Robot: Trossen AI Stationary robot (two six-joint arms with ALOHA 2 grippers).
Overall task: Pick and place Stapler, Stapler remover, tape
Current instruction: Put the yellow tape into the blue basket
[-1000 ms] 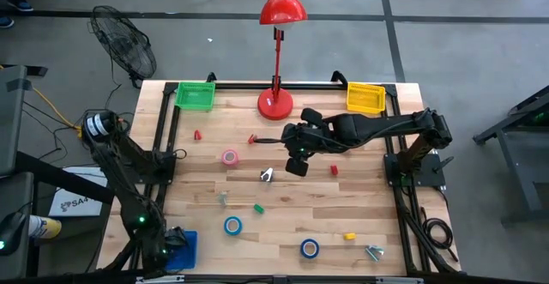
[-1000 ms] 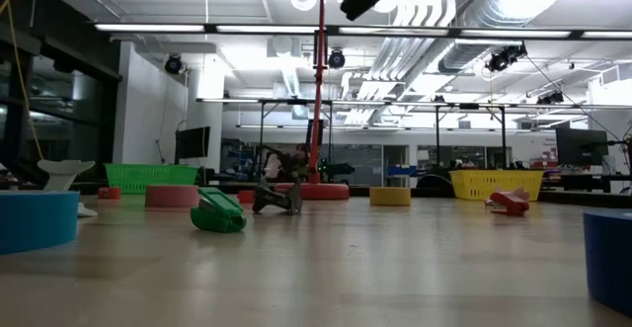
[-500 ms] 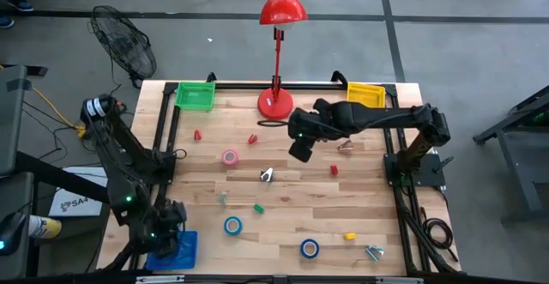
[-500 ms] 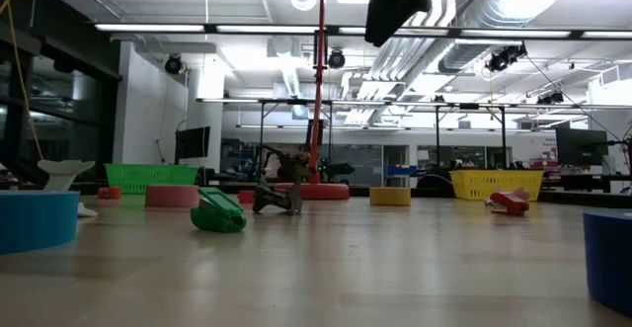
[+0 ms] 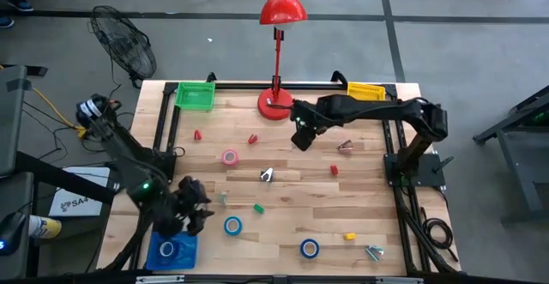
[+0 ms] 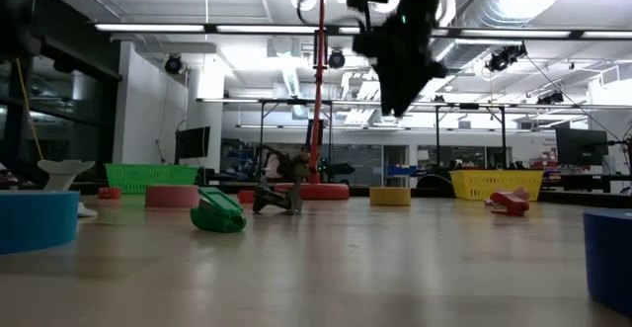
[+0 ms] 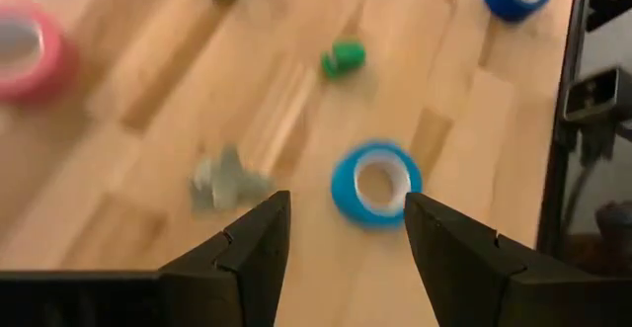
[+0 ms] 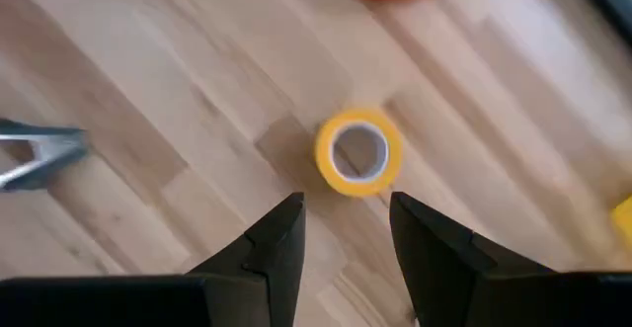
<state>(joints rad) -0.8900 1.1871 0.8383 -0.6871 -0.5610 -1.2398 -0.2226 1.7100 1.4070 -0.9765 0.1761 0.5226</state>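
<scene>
My right gripper (image 5: 302, 136) hangs open above a yellow tape roll (image 8: 358, 152), which lies flat on the table near the red lamp's base (image 5: 274, 104). In the low view that gripper (image 6: 397, 105) is well above the yellow tape (image 6: 390, 196). My left gripper (image 5: 196, 215) is open over the near left of the table. A blue tape roll (image 7: 376, 182) lies flat just beyond its fingers, also seen in the high view as the blue roll (image 5: 232, 225). Neither gripper holds anything. A pink roll (image 5: 230, 156) and another blue roll (image 5: 310, 248) lie flat too.
A blue tray (image 5: 182, 255) at the near left corner holds a blue roll (image 5: 166, 250). Green basket (image 5: 196, 95) and yellow basket (image 5: 365, 98) stand at the far edge. Small green (image 5: 258, 207), red (image 5: 334, 170) and yellow (image 5: 349, 235) pieces and metal staple removers (image 5: 267, 175) lie scattered.
My left gripper has swung up from over the blue tray toward the table's right, turning as it went, and now hangs near the blue roll. My right gripper has gone toward the far edge and down, toward the yellow roll. Nothing on the table has moved.
</scene>
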